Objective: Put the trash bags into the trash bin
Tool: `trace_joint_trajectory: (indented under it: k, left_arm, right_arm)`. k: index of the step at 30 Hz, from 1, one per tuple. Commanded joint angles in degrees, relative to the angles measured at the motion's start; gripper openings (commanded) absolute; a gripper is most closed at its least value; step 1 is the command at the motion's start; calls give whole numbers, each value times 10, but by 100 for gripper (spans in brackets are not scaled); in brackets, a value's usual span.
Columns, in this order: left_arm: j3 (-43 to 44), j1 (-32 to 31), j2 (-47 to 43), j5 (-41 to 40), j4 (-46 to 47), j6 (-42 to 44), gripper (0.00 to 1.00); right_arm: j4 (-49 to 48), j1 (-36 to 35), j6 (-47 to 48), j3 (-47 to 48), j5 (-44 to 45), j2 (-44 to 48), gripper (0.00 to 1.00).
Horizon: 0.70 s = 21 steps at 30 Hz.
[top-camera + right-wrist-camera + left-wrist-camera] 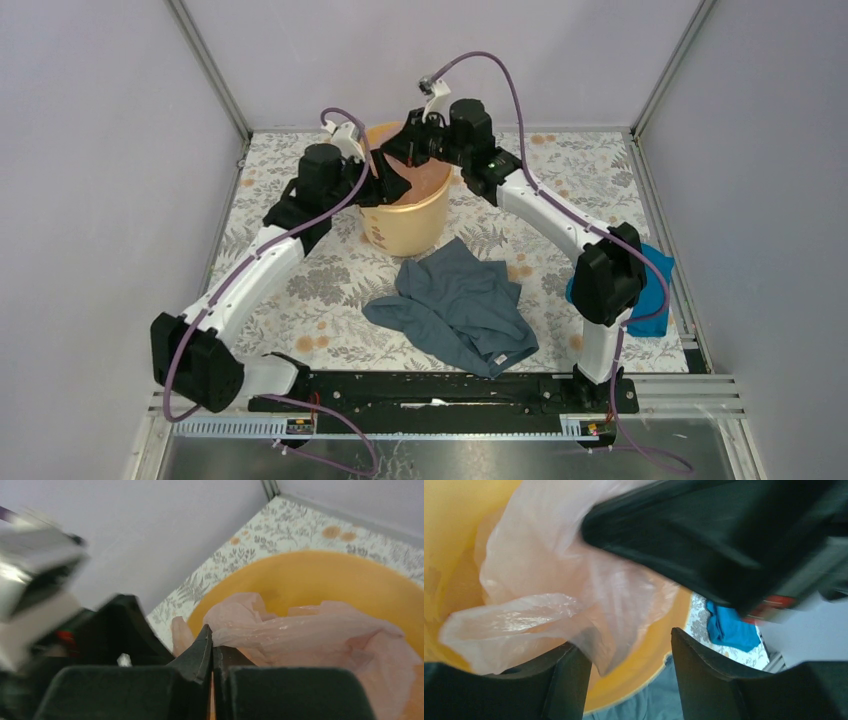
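Pinches a fold of the thin, translucent pale-pink plastic film bag (310, 630) in the right claw (212, 630), fingers pressed together, apparently to hold the film bunched inside the mouth of the round yellow-orange plastic bucket (325, 575) on the floral worktop (340, 300). Hovers the left claw (629, 640) at the rim, roughly half spread, gripping nothing, film brushing 1 finger, probably ready to tuck loose edges below the rim.

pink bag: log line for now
right gripper: shut on thin pale-pink plastic film bag | left gripper: open | bag: partly in round yellow-orange plastic bucket
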<state>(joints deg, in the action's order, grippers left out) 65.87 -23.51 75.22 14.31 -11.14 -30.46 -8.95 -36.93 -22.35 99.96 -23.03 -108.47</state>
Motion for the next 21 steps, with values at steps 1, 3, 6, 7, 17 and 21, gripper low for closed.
trace_joint_trajectory:
  k: [1, 3, 6, 7, 17, 21]
  left_arm:
    - [6, 2, -83, 64, -16, 40, 68]
    - [19, 3, -111, 87, -43, 56, 76]
    - [41, 4, -147, 47, -94, 68, 79]
    - [46, 7, -157, 19, -117, 65, 79]
    - [45, 194, -109, -14, -165, -17, 81]
    - [60, 196, -61, 3, -117, -19, 80]
  right_arm:
    - [-35, -3, -2, -42, -46, 28, 0]
    - [-22, -3, 6, -39, -70, 22, 0]
    - [1, -3, 18, -27, -87, 15, 0]
    - [10, -3, 23, -21, -91, 14, 0]
    - [70, -3, 24, 47, -222, -7, 0]
    - [85, -3, 38, 57, -222, -14, 0]
